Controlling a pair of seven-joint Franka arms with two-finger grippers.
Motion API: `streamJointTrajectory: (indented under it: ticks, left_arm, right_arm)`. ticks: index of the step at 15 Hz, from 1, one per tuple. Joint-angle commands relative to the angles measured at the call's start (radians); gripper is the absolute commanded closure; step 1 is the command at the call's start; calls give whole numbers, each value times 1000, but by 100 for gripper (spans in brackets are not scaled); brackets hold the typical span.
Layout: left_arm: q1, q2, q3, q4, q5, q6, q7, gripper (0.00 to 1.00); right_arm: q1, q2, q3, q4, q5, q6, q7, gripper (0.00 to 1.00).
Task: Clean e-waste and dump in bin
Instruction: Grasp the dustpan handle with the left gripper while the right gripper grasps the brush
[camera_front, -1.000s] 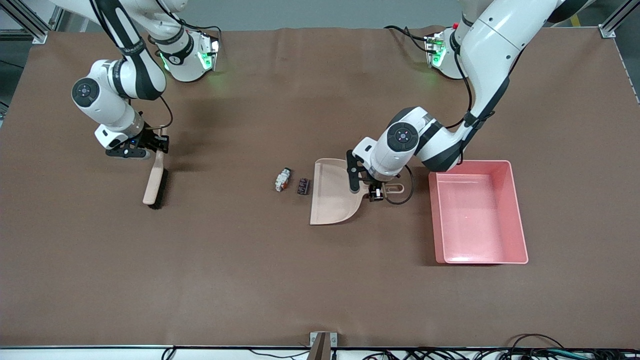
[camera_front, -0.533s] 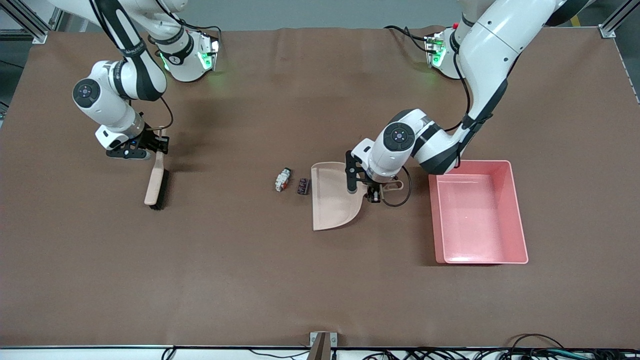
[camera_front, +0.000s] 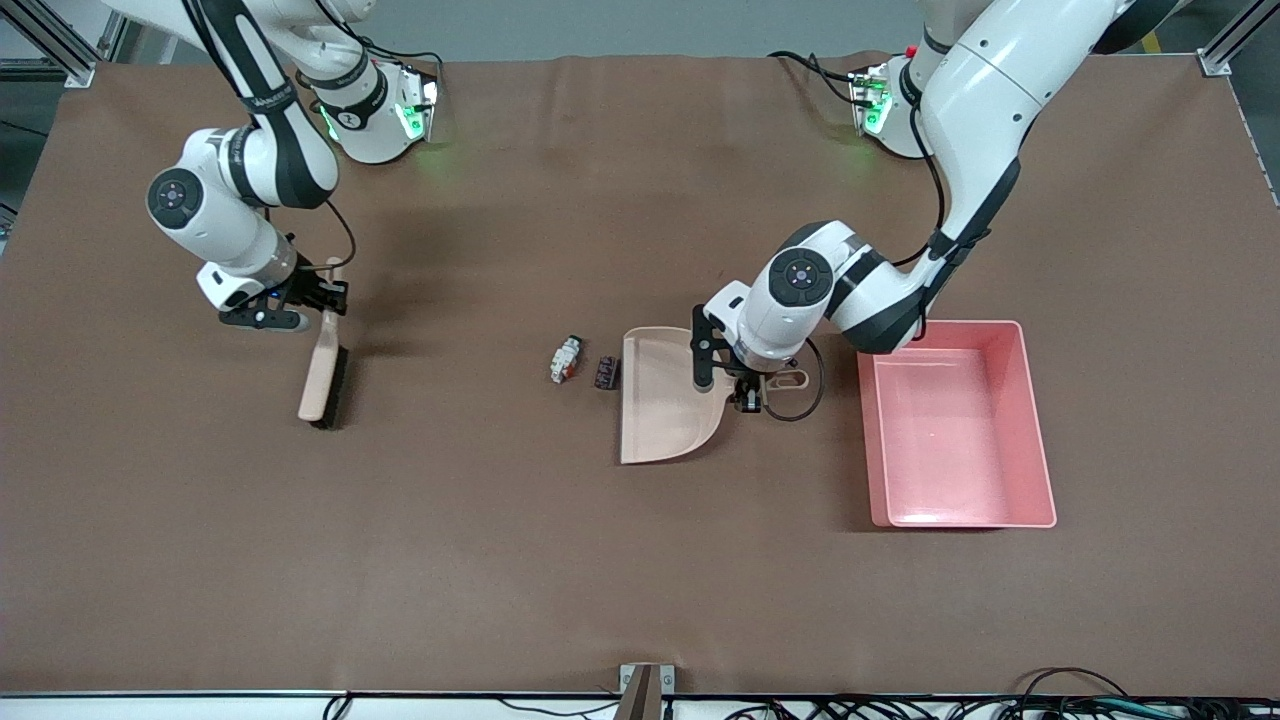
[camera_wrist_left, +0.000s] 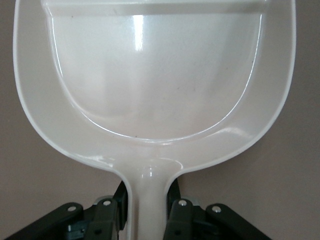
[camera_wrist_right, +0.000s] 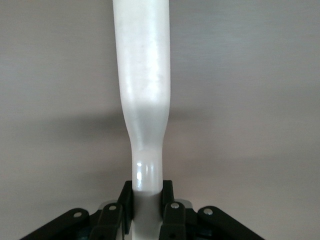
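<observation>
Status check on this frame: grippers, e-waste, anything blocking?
Left gripper shut on dustpan handle. Right gripper shut on brush. E-waste on table beside dustpan's open edge; bin waits. Nothing blocking.

You've got a brown table (camera_front: 560, 560), pink bin (camera_front: 1040, 470), beige dustpan (camera_front: 660, 420) and brush (camera_front: 320, 372) with black bristles, e-waste (camera_front: 566, 359) — one whitish-grey with red-green marks, one black ribbed — white-black arms.

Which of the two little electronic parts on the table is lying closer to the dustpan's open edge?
The small black ribbed block: it lies right beside the beige dustpan's open edge, while the whitish-grey part with red and green marks lies farther toward the right arm's end.
</observation>
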Motion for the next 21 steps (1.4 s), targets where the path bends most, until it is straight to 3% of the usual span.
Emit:
streamJointTrajectory:
  ticks: [1, 5, 9, 14, 17, 21]
  left_arm:
    - [-27, 0, -5, 92, 45, -133, 1, 98]
    - [-79, 9, 4, 143, 98, -224, -5, 99]
    - [-83, 11, 4, 114, 184, -244, -81, 100]
    - [-115, 11, 5, 99, 189, -296, -186, 100]
    - [-119, 25, 4, 106, 230, -295, -200, 100]
    - [-129, 32, 4, 111, 240, -295, -197, 99]
  right_arm:
    - [82, 1, 2, 18, 90, -27, 24, 100]
    - [237, -2, 2, 20, 210, -75, 101, 100]
    - [423, -5, 0, 30, 212, -75, 364, 100]
    - [582, 14, 0, 84, 212, -92, 616, 100]
    - [665, 102, 0, 168, 213, -92, 753, 100]
    - [702, 180, 0, 265, 213, -92, 775, 100]
